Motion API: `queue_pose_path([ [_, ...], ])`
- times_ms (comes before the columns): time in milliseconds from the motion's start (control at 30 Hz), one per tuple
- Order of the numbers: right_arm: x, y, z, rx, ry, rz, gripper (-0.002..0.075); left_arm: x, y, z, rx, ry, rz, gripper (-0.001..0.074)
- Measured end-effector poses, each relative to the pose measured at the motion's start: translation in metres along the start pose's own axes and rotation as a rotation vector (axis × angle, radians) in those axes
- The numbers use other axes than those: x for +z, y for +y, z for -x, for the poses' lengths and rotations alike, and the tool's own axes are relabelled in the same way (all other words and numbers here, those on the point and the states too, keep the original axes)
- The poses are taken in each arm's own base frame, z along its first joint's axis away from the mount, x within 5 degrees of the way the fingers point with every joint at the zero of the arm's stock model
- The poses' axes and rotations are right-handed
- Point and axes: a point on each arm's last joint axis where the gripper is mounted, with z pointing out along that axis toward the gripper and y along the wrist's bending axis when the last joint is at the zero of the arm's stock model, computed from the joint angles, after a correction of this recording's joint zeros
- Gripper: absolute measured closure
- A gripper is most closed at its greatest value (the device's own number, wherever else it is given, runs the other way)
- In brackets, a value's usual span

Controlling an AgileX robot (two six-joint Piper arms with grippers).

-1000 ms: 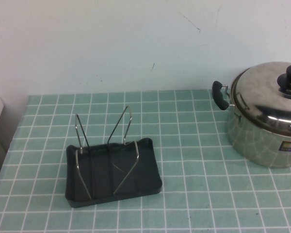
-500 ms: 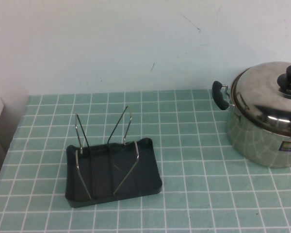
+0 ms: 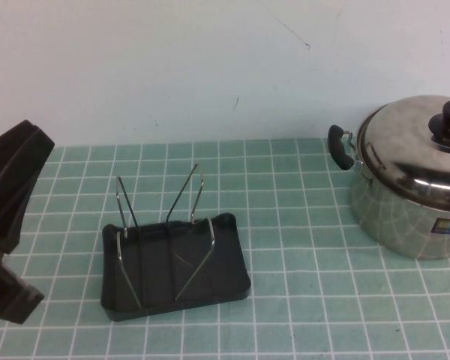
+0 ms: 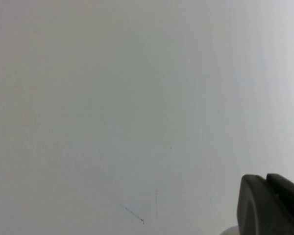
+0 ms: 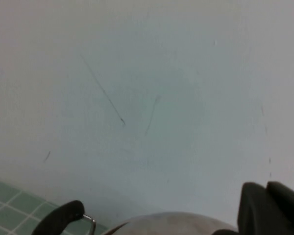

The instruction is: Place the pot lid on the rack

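High view: the rack [image 3: 175,259], a black tray with bent silver wire uprights, sits on the green tiled table [image 3: 300,300] left of centre, its slots unoccupied. The pot lid [image 3: 420,142], black knob up, rests closed on the steel pot [image 3: 405,217] at the far right edge, well apart from the rack. The left arm [image 3: 7,217] shows at the left edge, just beside the rack and apart from it; the left gripper itself is visible there.

Left wrist view: the left gripper [image 4: 272,205] shows as one dark corner against the blank wall [image 4: 112,98]; finger state cannot be told.

Right wrist view: the right gripper [image 5: 272,208] appears above the pot's rim and one black side handle [image 5: 59,218]; finger state cannot be told.
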Motion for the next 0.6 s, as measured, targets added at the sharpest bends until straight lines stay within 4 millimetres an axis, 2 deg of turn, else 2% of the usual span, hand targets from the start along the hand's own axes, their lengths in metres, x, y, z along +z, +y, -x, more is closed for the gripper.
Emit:
queue_pose_path([
  [67,0.014,-0.004,-0.009,0.011,0.034,0.010,0.0633,0.002,0.002,-0.002,-0.011,0.008,0.001,0.0738],
  [267,0.048,-0.013,-0.026,0.104,0.085,0.027,0.0166,0.003,0.009,-0.008,-0.062,0.063,0.071,0.0738],
  [300,0.052,-0.014,-0.028,0.119,0.100,0.022,0.0127,0.003,0.011,-0.009,-0.081,0.077,0.091,0.0738],
  [400,0.063,-0.018,-0.039,0.154,0.148,0.014,0.0060,0.002,0.013,-0.011,-0.120,0.100,0.122,0.0738],
  [600,0.076,-0.020,-0.063,0.205,0.213,0.000,0.0044,0.002,0.013,-0.013,-0.134,0.119,0.119,0.0738],
])
